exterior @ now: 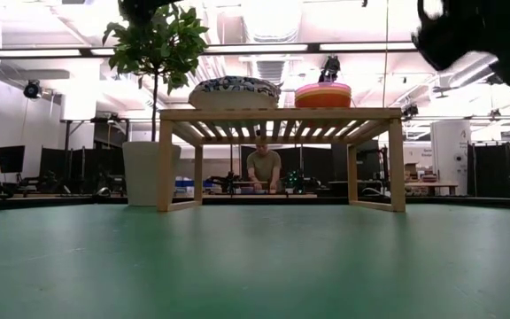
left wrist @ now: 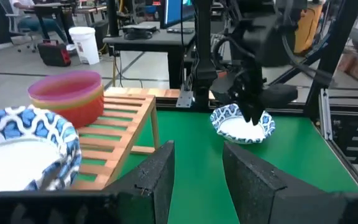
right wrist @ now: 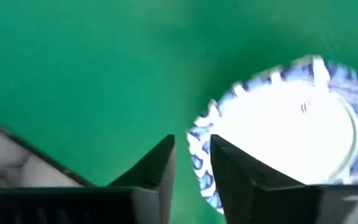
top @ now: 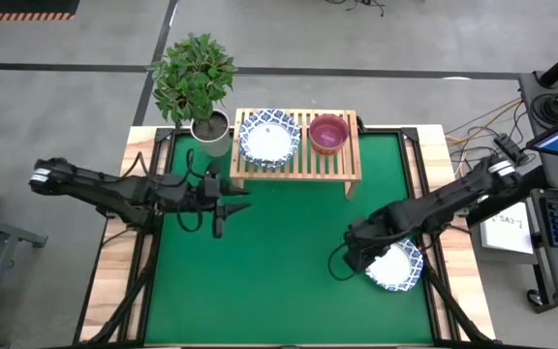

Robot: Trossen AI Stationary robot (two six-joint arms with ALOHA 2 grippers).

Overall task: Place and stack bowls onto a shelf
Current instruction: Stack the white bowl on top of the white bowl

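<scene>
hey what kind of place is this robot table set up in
Most likely a robotics lab or workshop. Beyond the green table are ceiling strip lights, workbenches with monitors and gear, and a person seated at a bench behind the wooden shelf.

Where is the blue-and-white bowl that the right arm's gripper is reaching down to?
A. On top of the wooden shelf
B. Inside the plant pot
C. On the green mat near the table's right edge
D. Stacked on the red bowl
C: in the high view the right gripper sits at the rim of a blue-and-white bowl lying on the green mat, well away from the wooden shelf.
</scene>
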